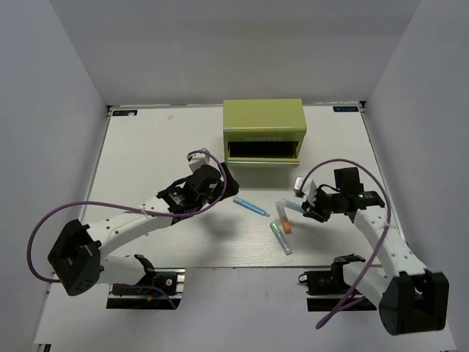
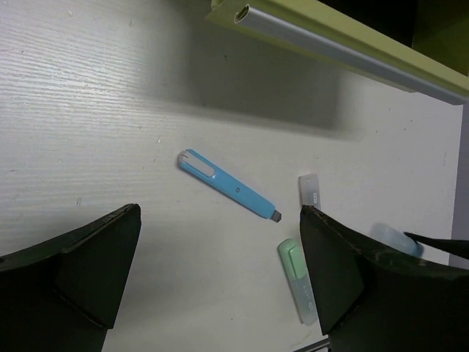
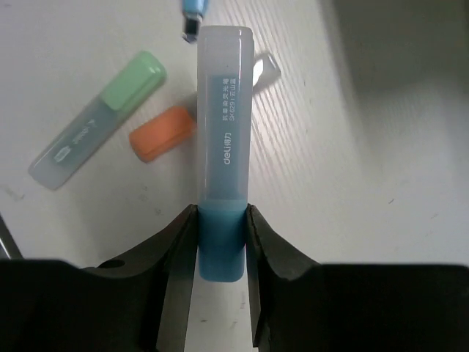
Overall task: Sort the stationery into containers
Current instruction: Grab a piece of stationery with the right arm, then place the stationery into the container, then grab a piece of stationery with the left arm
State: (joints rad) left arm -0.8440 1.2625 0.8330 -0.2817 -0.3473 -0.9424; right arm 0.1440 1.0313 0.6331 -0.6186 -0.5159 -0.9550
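The olive-green tool chest stands at the back centre with one front drawer pulled open; its drawer handle shows in the left wrist view. The thin blue pen lies on the table. My left gripper is open and empty, just left of the pen. My right gripper is shut on the light-blue marker at its blue end, above the table. The orange-capped marker and the green-capped marker lie below it.
White walls close in the white table on the left, back and right. Purple cables loop from both arms. The arm bases stand at the near edge.
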